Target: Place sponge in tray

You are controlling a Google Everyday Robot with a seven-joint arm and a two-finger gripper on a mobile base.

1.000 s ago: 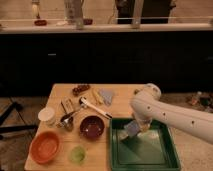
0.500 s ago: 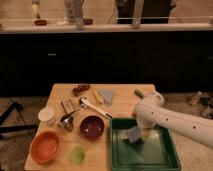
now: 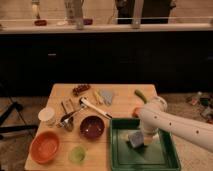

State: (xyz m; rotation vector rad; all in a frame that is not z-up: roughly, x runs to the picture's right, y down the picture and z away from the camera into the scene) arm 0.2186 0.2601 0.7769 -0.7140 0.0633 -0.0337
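Since half a second ago my arm has pulled back toward the right and come down a little; the sponge (image 3: 135, 138) has come down with it. The sponge, grey-blue, sits on the tray floor left of centre, but the placing is not done yet. My gripper (image 3: 145, 141) is just right of the sponge, low over the tray, under my wrist; it still grips the sponge. The tray lies at the near right corner of the table (image 3: 125, 92). Left of it: maroon bowl (image 3: 92, 126), orange bowl (image 3: 45, 147), green cup (image 3: 77, 153), well apart from my arm.
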